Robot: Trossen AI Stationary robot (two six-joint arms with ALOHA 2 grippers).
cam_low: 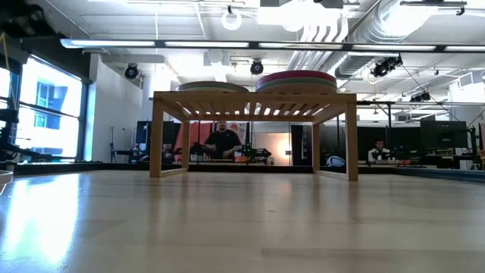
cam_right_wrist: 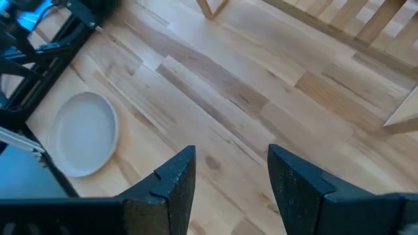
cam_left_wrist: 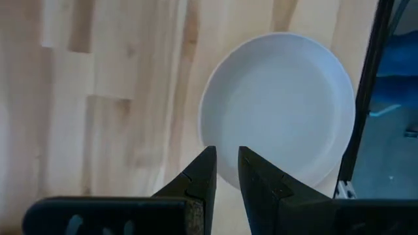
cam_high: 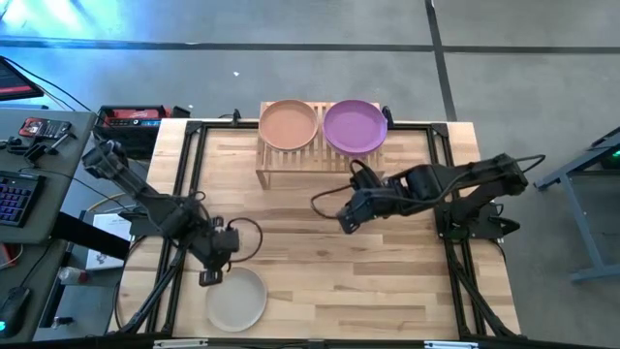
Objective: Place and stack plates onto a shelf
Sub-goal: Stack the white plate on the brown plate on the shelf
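The light-wood shelf (cam_high: 320, 155) stands at the table's far middle. A peach plate (cam_high: 288, 124) tops the stack on its left half and a purple plate (cam_high: 355, 126) the stack on its right half; the low view shows both stacks (cam_low: 295, 78) resting on the slats. A beige plate (cam_high: 236, 298) lies flat near the table's near left edge. My left gripper (cam_high: 211, 276) hovers over that plate's far-left rim (cam_left_wrist: 210, 134), fingers a narrow gap apart (cam_left_wrist: 225, 155). My right gripper (cam_high: 344, 221) hangs open over the table's middle (cam_right_wrist: 232, 163), holding nothing.
Black frame rails (cam_high: 184, 174) run along the table's sides, one close beside the beige plate (cam_left_wrist: 366, 98). Bare wood (cam_high: 320, 281) lies between the beige plate and the shelf. People sit in the room behind the shelf (cam_low: 223, 140).
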